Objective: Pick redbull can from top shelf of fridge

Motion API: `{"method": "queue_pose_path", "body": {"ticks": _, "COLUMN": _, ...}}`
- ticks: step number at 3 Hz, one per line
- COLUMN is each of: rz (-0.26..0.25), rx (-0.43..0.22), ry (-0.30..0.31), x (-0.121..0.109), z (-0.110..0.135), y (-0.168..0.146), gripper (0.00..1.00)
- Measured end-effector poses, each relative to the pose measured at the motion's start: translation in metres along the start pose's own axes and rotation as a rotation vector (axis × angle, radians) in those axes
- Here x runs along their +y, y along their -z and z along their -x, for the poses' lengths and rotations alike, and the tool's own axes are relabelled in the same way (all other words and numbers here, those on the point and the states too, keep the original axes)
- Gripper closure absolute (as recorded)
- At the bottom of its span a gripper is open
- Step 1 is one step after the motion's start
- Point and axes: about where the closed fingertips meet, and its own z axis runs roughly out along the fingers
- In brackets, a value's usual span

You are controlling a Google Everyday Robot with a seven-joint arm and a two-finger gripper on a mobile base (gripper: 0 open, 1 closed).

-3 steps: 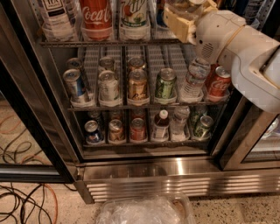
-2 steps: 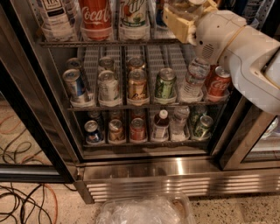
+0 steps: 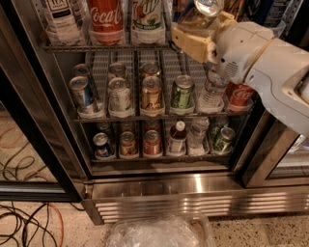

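Note:
The fridge (image 3: 193,193) stands open in front of me, with wire racks and a steel vented base. Its top shelf (image 3: 106,47) holds tall bottles: a tea bottle, a Coca-Cola bottle (image 3: 105,17) and a green-label soda bottle. My gripper (image 3: 208,23) is at the right end of the top shelf, its tan fingers (image 3: 192,42) closed around the redbull can (image 3: 208,6). The can's tilted silver lid and part of its body show above the fingers; the rest is hidden by the gripper. My white arm (image 3: 270,72) comes in from the right.
The middle rack (image 3: 145,117) holds short cans, a blue-and-silver soda can (image 3: 82,94) and a water bottle under my wrist. The lower rack (image 3: 159,155) holds more cans and small bottles. A black door frame (image 3: 34,140) is at left, cables (image 3: 24,222) lie on the floor, and a clear plastic bag (image 3: 159,231) lies below.
The gripper has shifted slightly, and the can's silver lid now shows above the fingers. The shelves and bottles have not moved.

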Motion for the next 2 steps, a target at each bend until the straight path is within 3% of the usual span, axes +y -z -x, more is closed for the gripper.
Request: {"method": "queue_pose_path", "body": {"ticks": 2, "rz": 0.078, "rx": 0.075, "ry": -0.004, "x": 0.023, "z": -0.014, "y": 0.006, "gripper": 1.0}}
